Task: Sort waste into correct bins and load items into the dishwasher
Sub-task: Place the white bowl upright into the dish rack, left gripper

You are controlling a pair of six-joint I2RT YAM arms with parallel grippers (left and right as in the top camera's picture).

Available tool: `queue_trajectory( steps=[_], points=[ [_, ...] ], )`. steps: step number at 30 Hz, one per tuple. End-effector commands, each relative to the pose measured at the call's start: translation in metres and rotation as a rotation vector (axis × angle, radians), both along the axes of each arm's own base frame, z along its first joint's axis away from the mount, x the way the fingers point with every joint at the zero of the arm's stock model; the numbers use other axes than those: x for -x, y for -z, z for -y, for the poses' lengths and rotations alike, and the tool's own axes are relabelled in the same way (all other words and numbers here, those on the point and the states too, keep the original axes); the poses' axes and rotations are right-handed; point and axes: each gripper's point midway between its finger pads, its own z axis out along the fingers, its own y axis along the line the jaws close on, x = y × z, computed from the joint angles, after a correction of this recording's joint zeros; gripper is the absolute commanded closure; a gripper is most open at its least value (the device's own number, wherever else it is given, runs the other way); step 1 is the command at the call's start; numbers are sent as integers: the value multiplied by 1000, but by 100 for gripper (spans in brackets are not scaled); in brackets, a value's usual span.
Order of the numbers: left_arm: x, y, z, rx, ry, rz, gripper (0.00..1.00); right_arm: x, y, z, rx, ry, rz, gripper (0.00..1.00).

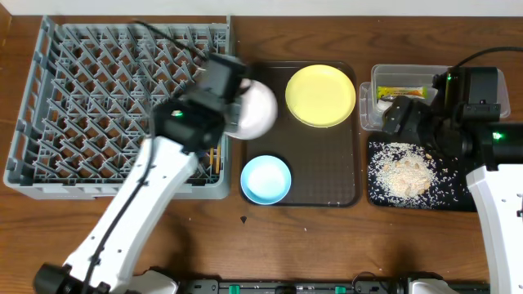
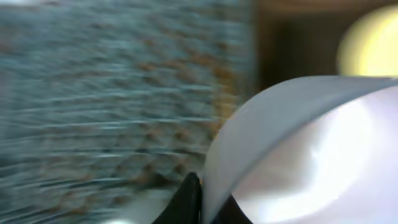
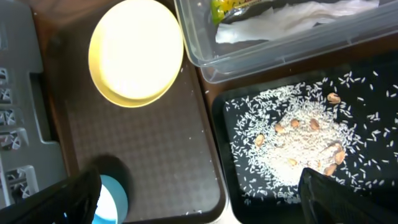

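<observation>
Starting far left: big grey dish rack [image 1: 24,122] with its grid of upright pegs, easily the biggest thing on the table. Tucked in near its lower right corner, 2 thin wooden chopsticks [image 1: 215,159], just beside the left arm [image 1: 151,196].

Next up, the left gripper [image 1: 237,88], clamped tight on the rim of the white bowl [image 1: 261,113]. Left wrist camera all motion blur, but plain enough: a dark finger [image 2: 186,199] pinching that rim. Bowl over the top left corner of the dark brown tray [image 1: 327,175], right beside the rack's right wall. It's lifted and on the move.

On the same tray, toward the front left corner, the light blue bowl [image 1: 265,180], upright. Up at the tray's back right, the round yellow plate [image 1: 320,95], lying flat.

Moving right of the tray: clear tub [image 1: 374,77] at the back, with the green-and-yellow wrapper [image 1: 402,91] and the white scrap [image 1: 383,104] inside. Just in front of it, the black tray [image 1: 376,194], with a heap of beige rice crumbs [image 1: 409,171] in the middle and loose grains scattered around.

Hanging over the seam between those 2 bins, the right gripper [image 1: 394,114], spread wide with nothing between the fingers [image 3: 62,199]. Through its own camera: plate, tub corner and crumbs all in view below.
</observation>
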Motion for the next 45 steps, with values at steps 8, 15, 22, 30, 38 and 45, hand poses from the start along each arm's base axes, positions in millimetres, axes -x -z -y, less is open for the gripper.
queue_trajectory(
  steps=[8, 15, 22, 30, 38, 45],
  points=[
    [-13, -20, -164, -692, -517, 53, 93, 0, -3, 3, 7, 8, 5, 1],
    [-38, 26, -164, -840, -520, -17, 93, 0, -2, 3, 7, 8, 5, 1],
    [-47, 59, -157, -956, -479, -83, 93, 0, -2, 3, 6, 8, 5, 1],
    [-52, 63, -118, -973, -389, -44, 92, 0, -2, 3, 6, 8, 5, 1],
    [-52, 65, -87, -968, -316, -16, 60, 0, -2, 3, 6, 8, 2, 1],
    [-44, 74, -49, -869, -186, -42, 49, 1, -2, 3, 6, 8, 0, 1]
  ],
)
